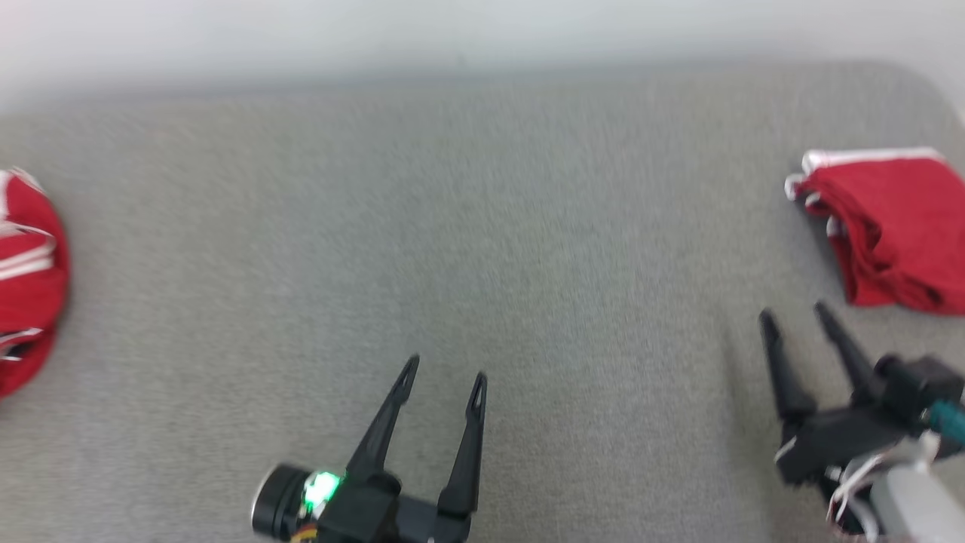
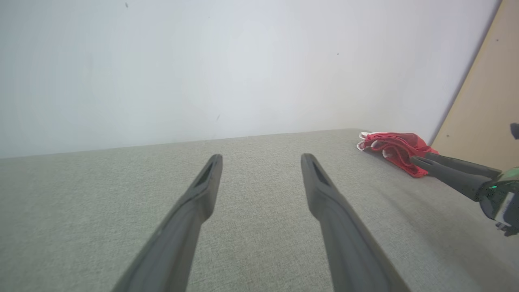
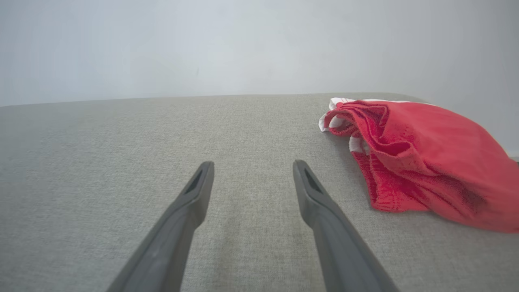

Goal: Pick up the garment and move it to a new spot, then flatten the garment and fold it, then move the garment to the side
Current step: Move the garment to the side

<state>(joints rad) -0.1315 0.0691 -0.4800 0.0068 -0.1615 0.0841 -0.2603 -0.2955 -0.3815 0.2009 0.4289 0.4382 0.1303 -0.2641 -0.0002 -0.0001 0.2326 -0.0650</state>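
Observation:
A folded red garment (image 1: 897, 226) with white trim lies at the far right of the grey fabric surface (image 1: 482, 226); it also shows in the left wrist view (image 2: 391, 148) and the right wrist view (image 3: 429, 162). My right gripper (image 1: 795, 313) stands open just in front and to the left of it, apart from the cloth, with nothing between its fingers (image 3: 252, 164). Near the front middle, my left gripper (image 1: 445, 369) is open and empty too (image 2: 261, 156). The right gripper (image 2: 419, 157) reaches in from the right of the left wrist view.
Another red and white bundle of cloth (image 1: 26, 279) lies at the left edge of the surface. A pale wall (image 1: 482, 38) runs along the back. A beige panel (image 2: 486, 101) stands beyond the surface's right end.

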